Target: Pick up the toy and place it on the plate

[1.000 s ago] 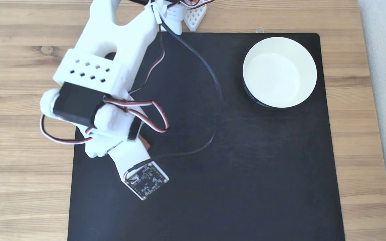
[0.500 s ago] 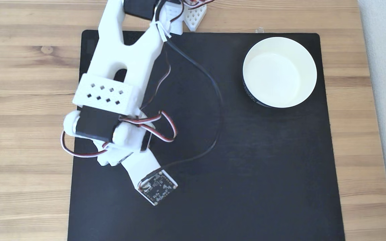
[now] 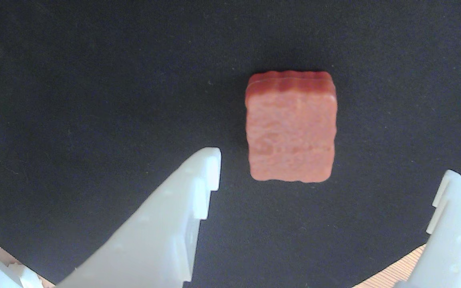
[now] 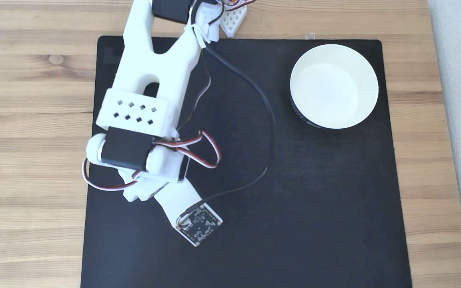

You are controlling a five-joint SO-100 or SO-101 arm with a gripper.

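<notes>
One toy (image 3: 291, 127) lined up for the grasp.
Spread wide and empty, the end effector (image 3: 334, 168) hovers just short of the toy, flat on the mat (image 3: 94, 80); next, advance, straddle, close. Plate (image 4: 368, 76) waits well apart.

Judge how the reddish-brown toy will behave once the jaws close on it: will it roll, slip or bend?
The toy lies flat on the black mat, so rolling seems unlikely. Its blocky shape suggests stiffness. The ridged edges and rough top probably give the open gripper decent purchase.
</notes>
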